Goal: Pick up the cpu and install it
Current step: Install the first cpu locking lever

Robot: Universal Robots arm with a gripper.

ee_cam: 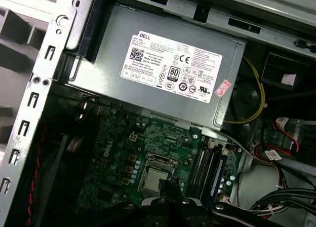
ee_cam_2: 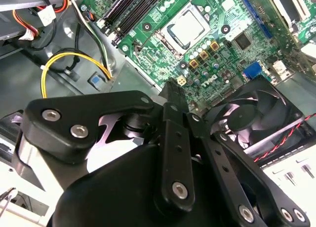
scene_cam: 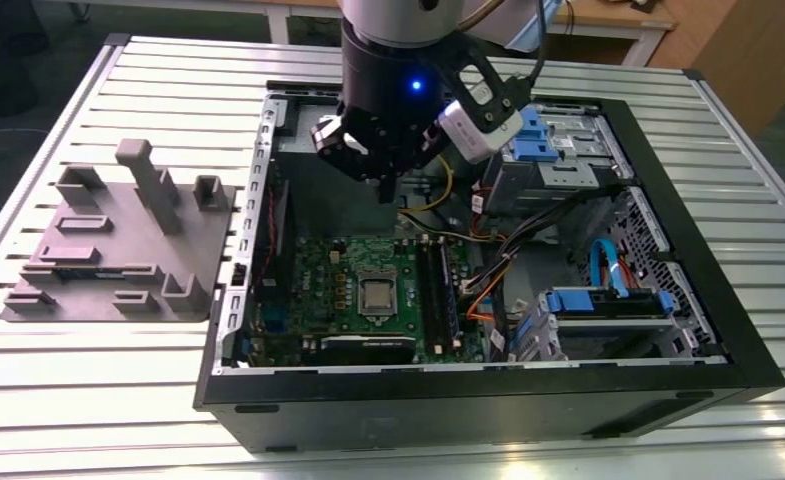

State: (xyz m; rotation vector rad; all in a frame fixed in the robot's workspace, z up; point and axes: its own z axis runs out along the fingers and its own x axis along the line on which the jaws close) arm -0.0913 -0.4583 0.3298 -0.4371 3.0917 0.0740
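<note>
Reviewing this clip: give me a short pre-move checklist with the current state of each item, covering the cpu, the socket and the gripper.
1. cpu lies in the socket on the green motherboard: ok.
2. cpu fully seated and level: cannot tell.
3. Socket frame closed over the cpu: cannot tell.
4. gripper is above the case, apart from the board: ok.
5. Gripper carries nothing: ok.
6. yellow cables lie clear of the socket: ok.
</note>
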